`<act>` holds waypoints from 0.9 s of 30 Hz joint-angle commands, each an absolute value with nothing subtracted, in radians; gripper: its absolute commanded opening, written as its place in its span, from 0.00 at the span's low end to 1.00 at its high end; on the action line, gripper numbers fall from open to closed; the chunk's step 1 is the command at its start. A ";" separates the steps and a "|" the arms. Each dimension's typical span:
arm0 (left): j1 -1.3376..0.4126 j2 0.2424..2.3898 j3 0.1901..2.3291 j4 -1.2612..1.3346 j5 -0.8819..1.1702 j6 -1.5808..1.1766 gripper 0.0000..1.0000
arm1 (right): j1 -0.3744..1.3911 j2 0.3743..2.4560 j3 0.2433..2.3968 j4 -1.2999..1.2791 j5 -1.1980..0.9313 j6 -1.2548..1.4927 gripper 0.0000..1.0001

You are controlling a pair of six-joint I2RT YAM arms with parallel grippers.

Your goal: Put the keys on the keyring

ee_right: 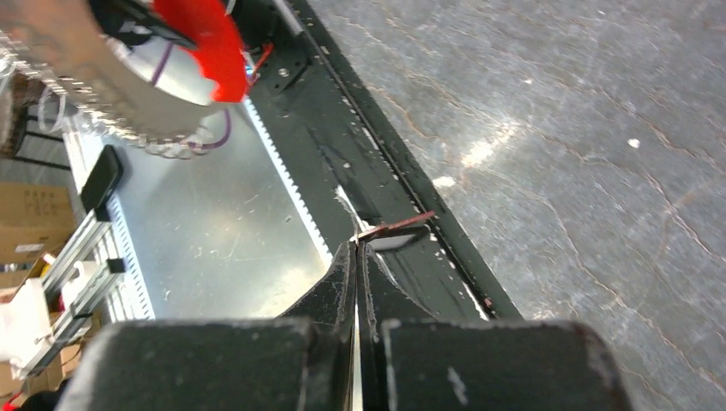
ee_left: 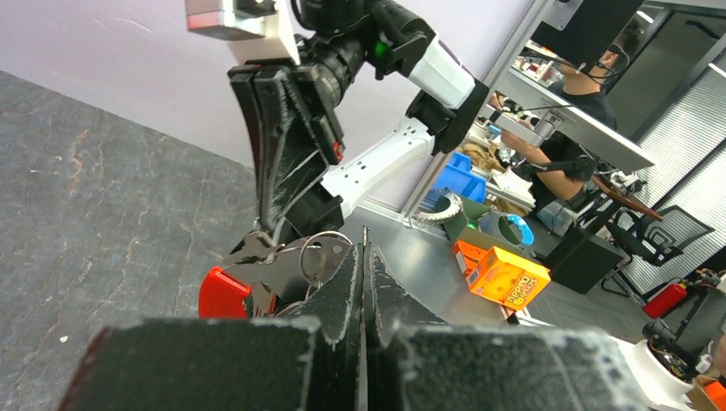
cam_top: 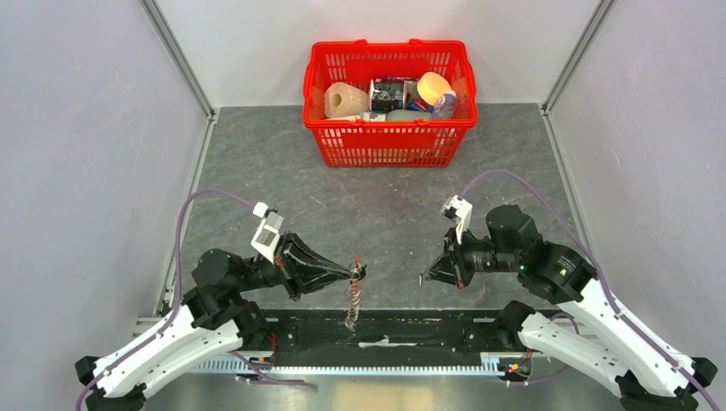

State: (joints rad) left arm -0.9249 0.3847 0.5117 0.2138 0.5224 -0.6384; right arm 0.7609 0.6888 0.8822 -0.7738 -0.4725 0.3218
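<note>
Two tools work above the near edge of the worktop (cam_top: 385,205), one per arm. The left tool (cam_top: 358,273) has its fingers pressed together on the keyring (cam_top: 352,301), which hangs straight down from the tips toward the black rail (cam_top: 411,330) at the front. The right tool (cam_top: 424,278) is also pressed together, its tips pointing at the left tool and a short way apart from it.

Keyring, appearance: one flat bright red strap (ee_left: 221,295), curved, beside silvery rings (ee_left: 324,250) that overlap one another. In the right wrist view a silvery chain cluster (ee_right: 94,77) shows, badly blurred. From above, the bunch reads only as a thin dangling string of red and silver.

Key (ee_right: 395,229): one small dark piece with a reddish upper edge juts sideways from the right tool's tips and appears pinched there. It is too small in the overhead view to confirm its shape.

Hidden: the exact part of the keyring that is gripped lies behind the left fingers (ee_left: 347,291).

Count: two arms, one keyring, one key seen, one red basket (cam_top: 389,147) at the far end of the worktop. It holds a paper roll and several packets, overlapping too much to count.
</note>
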 commanded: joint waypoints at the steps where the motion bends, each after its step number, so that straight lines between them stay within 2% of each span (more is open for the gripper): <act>1: -0.925 0.411 0.563 0.240 0.492 -0.591 0.02 | 0.759 0.667 0.948 -0.737 -0.592 0.273 0.00; 27: -0.925 0.474 0.586 0.283 0.522 -0.601 0.02 | 0.758 0.728 1.077 -0.647 -0.898 0.201 0.00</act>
State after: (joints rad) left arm -0.9249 0.4721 0.5385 0.2188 0.5243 -0.6273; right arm 0.7609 0.7197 1.0233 -0.7097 -0.7982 0.2302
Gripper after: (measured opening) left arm 0.029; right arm 0.007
